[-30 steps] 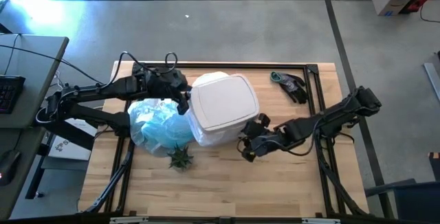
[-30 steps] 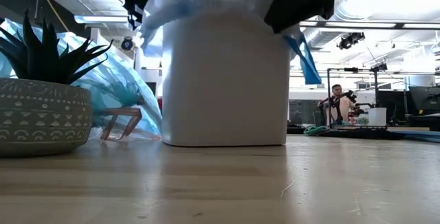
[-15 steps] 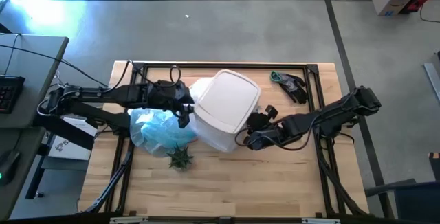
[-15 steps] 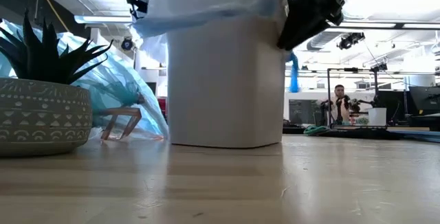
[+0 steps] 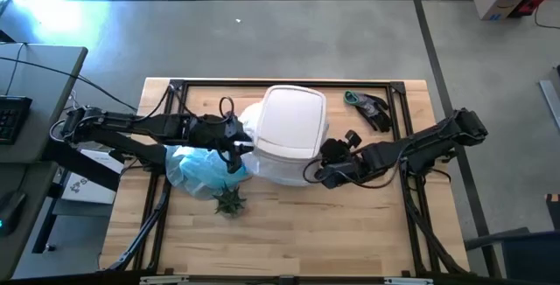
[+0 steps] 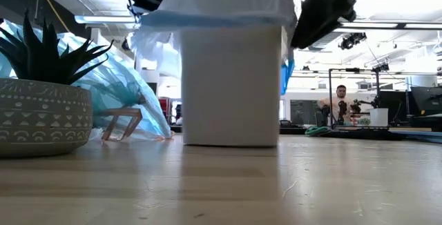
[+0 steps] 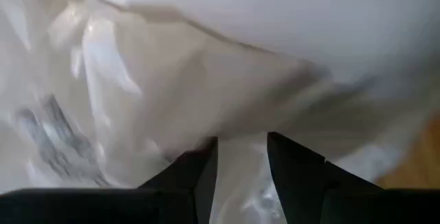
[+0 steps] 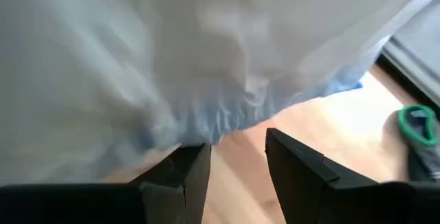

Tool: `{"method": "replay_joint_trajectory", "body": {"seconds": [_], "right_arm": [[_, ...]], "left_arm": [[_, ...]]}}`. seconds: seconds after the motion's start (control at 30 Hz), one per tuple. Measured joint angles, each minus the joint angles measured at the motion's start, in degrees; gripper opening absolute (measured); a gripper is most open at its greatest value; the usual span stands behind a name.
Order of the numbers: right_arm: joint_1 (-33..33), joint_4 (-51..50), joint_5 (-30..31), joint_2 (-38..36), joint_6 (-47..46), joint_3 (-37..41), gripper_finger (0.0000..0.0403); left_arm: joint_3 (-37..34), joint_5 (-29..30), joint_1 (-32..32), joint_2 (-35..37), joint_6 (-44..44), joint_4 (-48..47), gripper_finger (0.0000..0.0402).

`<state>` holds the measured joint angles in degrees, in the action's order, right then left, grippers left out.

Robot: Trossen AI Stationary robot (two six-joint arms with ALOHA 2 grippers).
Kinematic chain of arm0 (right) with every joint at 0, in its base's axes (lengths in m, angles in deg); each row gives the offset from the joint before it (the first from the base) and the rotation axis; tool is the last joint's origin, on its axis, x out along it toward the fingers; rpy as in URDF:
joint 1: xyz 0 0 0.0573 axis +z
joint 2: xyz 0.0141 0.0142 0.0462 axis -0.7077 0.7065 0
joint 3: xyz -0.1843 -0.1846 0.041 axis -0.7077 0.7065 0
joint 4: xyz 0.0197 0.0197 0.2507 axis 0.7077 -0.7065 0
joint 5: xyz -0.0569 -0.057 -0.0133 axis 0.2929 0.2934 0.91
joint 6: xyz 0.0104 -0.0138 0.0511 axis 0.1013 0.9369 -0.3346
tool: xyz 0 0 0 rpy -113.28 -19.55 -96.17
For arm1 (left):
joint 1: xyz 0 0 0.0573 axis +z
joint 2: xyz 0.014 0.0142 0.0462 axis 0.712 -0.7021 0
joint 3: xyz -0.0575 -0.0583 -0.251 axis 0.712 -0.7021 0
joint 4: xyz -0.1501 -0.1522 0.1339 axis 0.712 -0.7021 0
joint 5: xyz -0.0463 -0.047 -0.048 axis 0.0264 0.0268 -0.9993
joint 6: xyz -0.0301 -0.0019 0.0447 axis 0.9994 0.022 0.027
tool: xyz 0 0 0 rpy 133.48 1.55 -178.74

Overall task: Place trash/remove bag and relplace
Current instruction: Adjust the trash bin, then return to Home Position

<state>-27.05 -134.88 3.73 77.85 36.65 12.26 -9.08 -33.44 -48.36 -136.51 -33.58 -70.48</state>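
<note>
**Fresh liner going over the bin rim**

The bin (image 5: 293,141) stands upright at mid-worktop (image 5: 289,232) with a thin bluish bag (image 6: 228,1) draped over its top; in the low view a blue hem (image 6: 214,20) runs round just under the rim and a tail hangs down its right side. The left gripper (image 5: 236,141) is at the bin's left side, the right gripper (image 5: 325,167) at its right-near corner, both up at rim height.

In the left wrist view the jaws stand a narrow gap apart with pale film lying between and ahead of them; whether they pinch it cannot be told. In the right wrist view the jaws are likewise a narrow gap apart, just below the gathered blue hem, with bare wood showing between them, so they seem to hold nothing.

A filled blue bag (image 5: 203,164) lies on the worktop left of the bin, touching or nearly touching it, with a potted plant (image 5: 229,200) just near of it. A green-and-black glove (image 5: 367,107) lies at the far right.

The old bag appears to be out already, and the step in hand looks like seating the replacement. Next, each gripper probably needs to catch the hem and draw it down evenly over the rim without tipping or dragging the light bin.
</note>
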Motion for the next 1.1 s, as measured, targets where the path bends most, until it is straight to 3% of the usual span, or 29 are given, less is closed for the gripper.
{"method": "replay_joint_trajectory", "body": {"seconds": [0.37,0.5,0.73,0.87,1.0,1.1], "right_arm": [[9.82,-3.25,3.16,-11.07,-5.88,-0.11,0.0128],[15.03,-3.35,3.1,-14.57,-6.61,-0.11,0.0128],[24.1,-7.43,-4.74,-17.16,-15.71,-0.11,0.0128],[28.27,-12.17,-5.01,-17.14,-23.69,-0.11,0.0128],[32.13,-14.94,6.03,-17.42,-24.92,-0.11,0.0128],[34.21,-18.25,13.94,-18.61,-25.97,-0.11,0.0128]], "left_arm": [[0.0,0.01,-4.65,7.87,2.76,-0.85,0.0112],[0.04,0.37,-8.37,10.57,5.43,-5.63,0.0112],[0.04,1.97,-20.7,12.02,13.58,-17.93,0.0095],[0.04,11.79,-28.1,12.4,17.97,-22.94,0.0076],[0.02,24.89,-32.95,14.84,22.02,-26.31,0.0058],[0.02,30.91,-35.66,17.77,23.01,-27.46,0.005]]}}
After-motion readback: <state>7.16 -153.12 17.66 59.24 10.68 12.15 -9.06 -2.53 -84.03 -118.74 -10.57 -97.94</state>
